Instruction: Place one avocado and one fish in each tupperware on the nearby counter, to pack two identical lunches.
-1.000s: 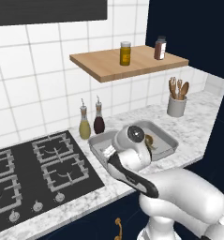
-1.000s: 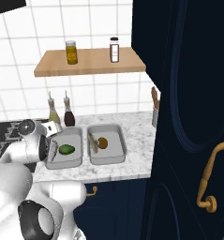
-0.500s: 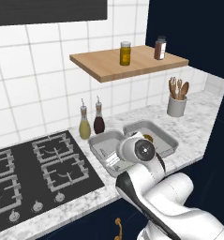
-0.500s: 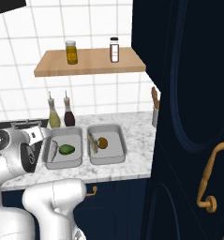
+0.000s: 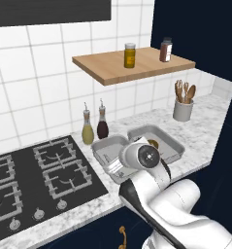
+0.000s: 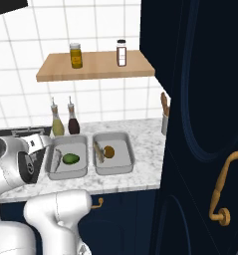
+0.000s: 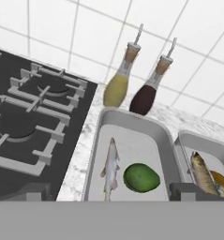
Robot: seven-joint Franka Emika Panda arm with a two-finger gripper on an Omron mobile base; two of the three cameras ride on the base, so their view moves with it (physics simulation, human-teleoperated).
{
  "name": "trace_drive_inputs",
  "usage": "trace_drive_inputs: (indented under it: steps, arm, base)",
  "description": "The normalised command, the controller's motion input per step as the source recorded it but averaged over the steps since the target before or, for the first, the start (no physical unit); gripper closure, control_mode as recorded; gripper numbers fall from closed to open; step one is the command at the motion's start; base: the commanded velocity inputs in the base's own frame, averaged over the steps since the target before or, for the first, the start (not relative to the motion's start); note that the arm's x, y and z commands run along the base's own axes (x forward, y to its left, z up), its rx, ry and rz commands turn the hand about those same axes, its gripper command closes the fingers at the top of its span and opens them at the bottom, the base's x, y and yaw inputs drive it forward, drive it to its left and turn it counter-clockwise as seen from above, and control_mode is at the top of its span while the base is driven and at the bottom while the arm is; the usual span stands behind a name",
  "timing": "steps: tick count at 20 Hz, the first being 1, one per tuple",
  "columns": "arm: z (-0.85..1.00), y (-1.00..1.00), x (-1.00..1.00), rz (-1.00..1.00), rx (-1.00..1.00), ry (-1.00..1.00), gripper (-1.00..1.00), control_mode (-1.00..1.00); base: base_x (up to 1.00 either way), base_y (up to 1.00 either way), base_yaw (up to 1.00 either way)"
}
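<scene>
Two light-grey tupperware containers sit side by side on the marble counter (image 6: pixel 146 149). The left tupperware (image 7: pixel 97 154) holds a pale fish (image 7: pixel 111 171) and a green avocado (image 7: pixel 141 177). In the right tupperware (image 7: pixel 186 140) lie another fish (image 7: pixel 203 173) and a brownish avocado (image 7: pixel 221 180). From the right base view, the same pair shows as fish and brown avocado (image 6: pixel 108 151). My gripper (image 7: pixel 112 193) is open and empty, hanging back above the near edge of the left container, its fingertips (image 7: pixel 33 191) spread wide.
Two oil bottles (image 7: pixel 117 84) stand just behind the left container. The black gas hob (image 5: pixel 35 170) lies to the left. A white utensil holder (image 5: pixel 183 109) stands at the far right, a wooden shelf (image 5: pixel 137 65) with two jars above. A dark door with a brass handle (image 6: pixel 222 184) borders the right.
My arm has drawn back from above the containers toward the counter's front edge and the robot's left side. The food in both containers has not moved.
</scene>
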Motion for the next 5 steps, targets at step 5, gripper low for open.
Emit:
trace_drive_inputs:
  steps: [5]
  arm:
    - [0.0, 0.0, 0.0, 0.0, 0.0, 0.0, -1.0, -1.0]
  base:
    - [0.0, 0.0, 0.0]
